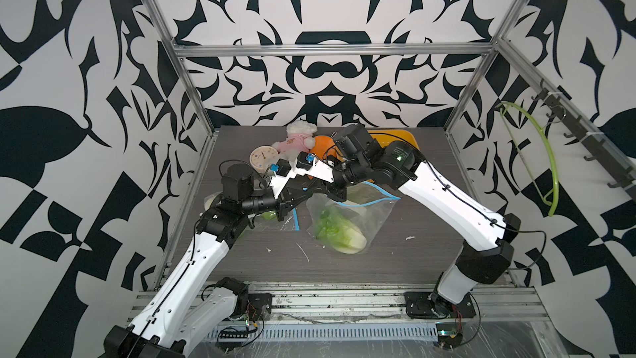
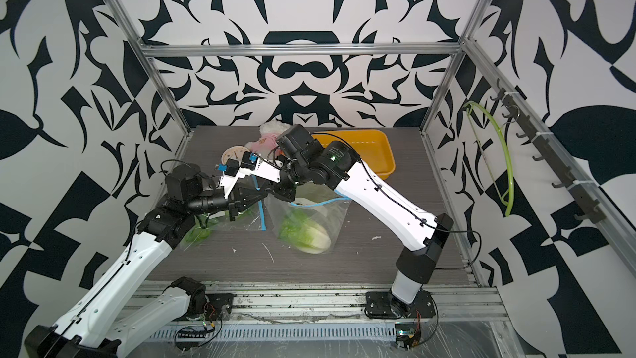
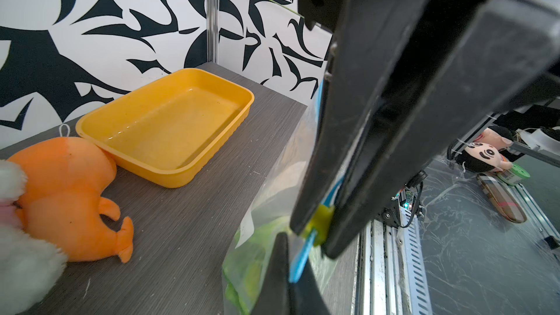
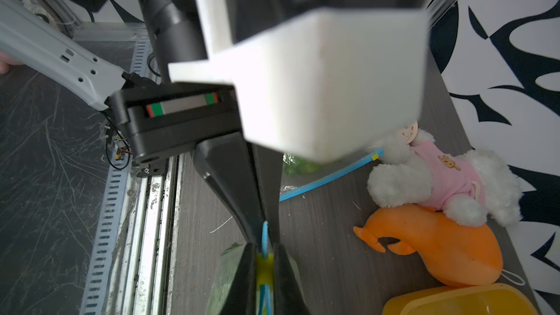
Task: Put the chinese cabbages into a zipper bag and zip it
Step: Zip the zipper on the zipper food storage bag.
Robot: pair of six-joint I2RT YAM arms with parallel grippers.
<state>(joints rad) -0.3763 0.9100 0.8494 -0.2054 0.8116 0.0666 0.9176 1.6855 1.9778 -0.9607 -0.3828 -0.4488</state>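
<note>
A clear zipper bag (image 1: 370,216) (image 2: 335,216) hangs mid-table between my two grippers. One of the chinese cabbages (image 1: 340,232) (image 2: 304,234) lies inside it, green and white. My left gripper (image 1: 309,197) (image 3: 295,259) is shut on the end of the bag's blue zip strip (image 3: 300,254) (image 4: 265,231). Touching it tip to tip, my right gripper (image 1: 321,191) (image 4: 265,257) is shut on the yellow slider (image 4: 265,269) (image 3: 321,222). A second clear bag (image 1: 285,220) (image 2: 237,218) with green cabbage (image 2: 196,234) in it lies flat under my left arm.
At the back of the table are an orange tray (image 1: 407,139) (image 3: 166,128), an orange plush (image 3: 66,183) (image 4: 439,237), a white bear in pink (image 1: 299,139) (image 4: 439,177) and a round clock (image 1: 263,160). A green hanger (image 1: 547,153) hangs on the right wall.
</note>
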